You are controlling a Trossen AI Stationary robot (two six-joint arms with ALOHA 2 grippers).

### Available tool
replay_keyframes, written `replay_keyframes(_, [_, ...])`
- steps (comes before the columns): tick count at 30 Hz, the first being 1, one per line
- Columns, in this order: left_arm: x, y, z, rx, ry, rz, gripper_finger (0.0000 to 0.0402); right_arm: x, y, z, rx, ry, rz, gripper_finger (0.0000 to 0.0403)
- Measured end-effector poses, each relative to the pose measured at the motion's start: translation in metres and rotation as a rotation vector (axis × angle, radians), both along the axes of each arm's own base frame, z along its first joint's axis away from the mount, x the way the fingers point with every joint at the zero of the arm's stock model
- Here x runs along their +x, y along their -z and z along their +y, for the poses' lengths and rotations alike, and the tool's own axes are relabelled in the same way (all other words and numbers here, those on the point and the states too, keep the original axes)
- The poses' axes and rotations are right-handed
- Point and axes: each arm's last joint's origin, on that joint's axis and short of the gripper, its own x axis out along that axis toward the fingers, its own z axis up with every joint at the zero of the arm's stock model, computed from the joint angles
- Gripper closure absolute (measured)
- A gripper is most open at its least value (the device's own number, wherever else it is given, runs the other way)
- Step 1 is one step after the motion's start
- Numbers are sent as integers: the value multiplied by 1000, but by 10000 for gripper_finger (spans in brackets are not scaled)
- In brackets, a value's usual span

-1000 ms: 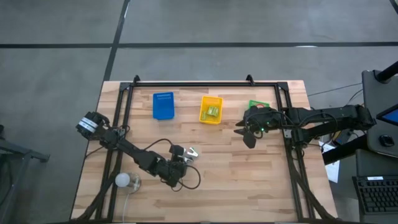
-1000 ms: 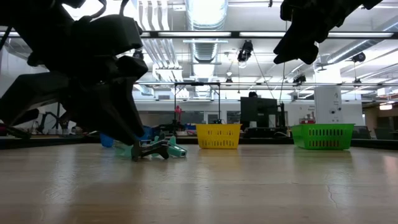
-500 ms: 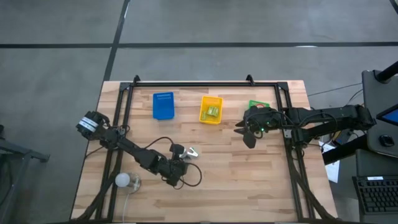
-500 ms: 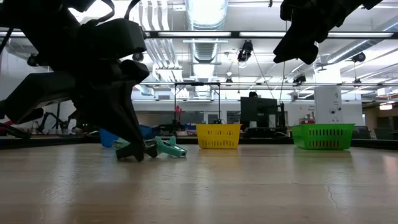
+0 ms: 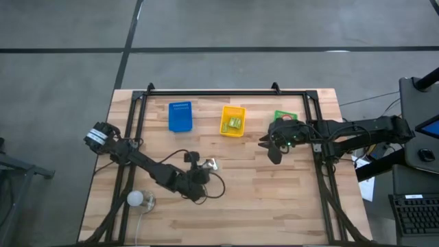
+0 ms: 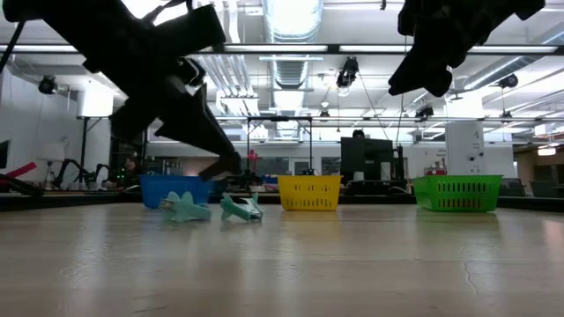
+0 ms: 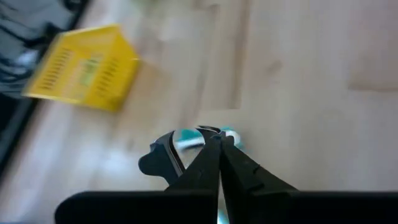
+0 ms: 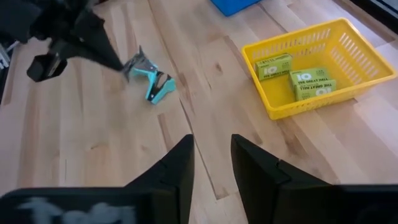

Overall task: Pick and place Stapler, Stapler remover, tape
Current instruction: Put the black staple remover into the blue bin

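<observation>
The teal staple remover with metal jaws (image 8: 151, 79) lies on the table's middle (image 5: 211, 165); in the low view two teal parts (image 6: 239, 208) rest on the wood. My left gripper (image 7: 217, 142) is shut. In the low view it hangs (image 6: 231, 167) just above the remover, with a gap between them. My right gripper (image 8: 211, 146) is open and held high (image 6: 425, 63) near the green basket (image 5: 284, 115). No stapler is in view.
A blue bin (image 5: 180, 116), a yellow basket (image 5: 232, 121) holding green boxes and the green basket stand along the far side. A white ball-like thing (image 5: 135, 199) sits near the left near corner. A black cable (image 5: 218, 186) loops by the left arm.
My left gripper has risen off the table and swung toward the far edge, over the staple remover. The remover has stayed on the wood, now uncovered in the low view. The right arm has kept still.
</observation>
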Motion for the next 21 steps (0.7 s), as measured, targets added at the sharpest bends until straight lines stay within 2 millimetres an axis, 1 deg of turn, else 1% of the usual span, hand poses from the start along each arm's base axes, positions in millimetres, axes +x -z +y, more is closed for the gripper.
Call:
replay_keyframes(6, [-2,-10,5,96,-92,-59,398,-1,11,0,9,7,1,314])
replay_keyframes(10, [-9,-20,15,142,-210,-105,399,-2,14,1,31,18,7,322])
replay_keyframes(13, [-19,-28,28,156,-327,-139,399,-1,15,4,28,3,-4,329])
replay_keyframes(17, [-30,-32,50,154,-429,-102,398,2,12,9,9,-37,-55,342])
replay_keyframes(21, [-35,-39,75,112,-535,-78,398,4,9,15,-8,-78,-106,355])
